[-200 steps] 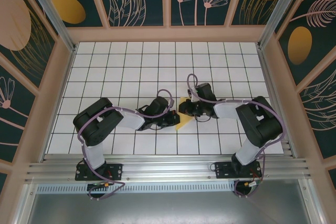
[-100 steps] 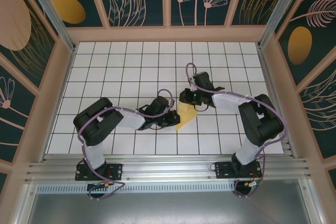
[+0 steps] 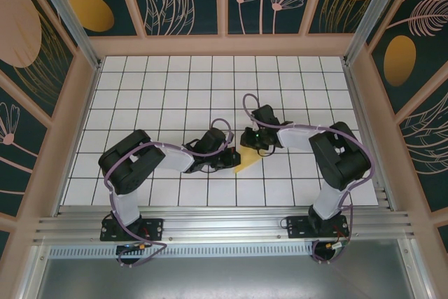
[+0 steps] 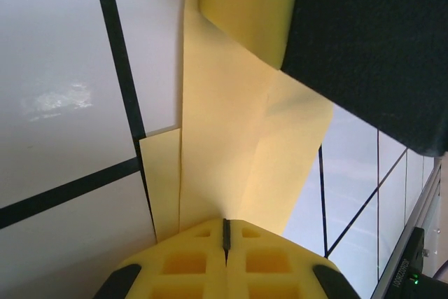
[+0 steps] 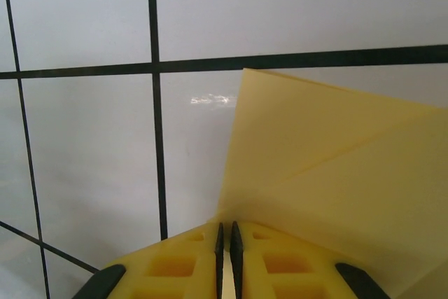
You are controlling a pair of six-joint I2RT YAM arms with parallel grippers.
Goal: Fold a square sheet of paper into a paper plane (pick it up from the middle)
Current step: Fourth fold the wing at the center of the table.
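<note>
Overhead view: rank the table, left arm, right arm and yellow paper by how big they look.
1. table
2. left arm and right arm: they look alike, so no ranking between them
3. yellow paper, partly hidden beneath the arms

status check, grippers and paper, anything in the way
Left gripper shut on the thin yellow paper sheet, partly folded. Right gripper part open at its far end. Grippers close together, little room.
</note>
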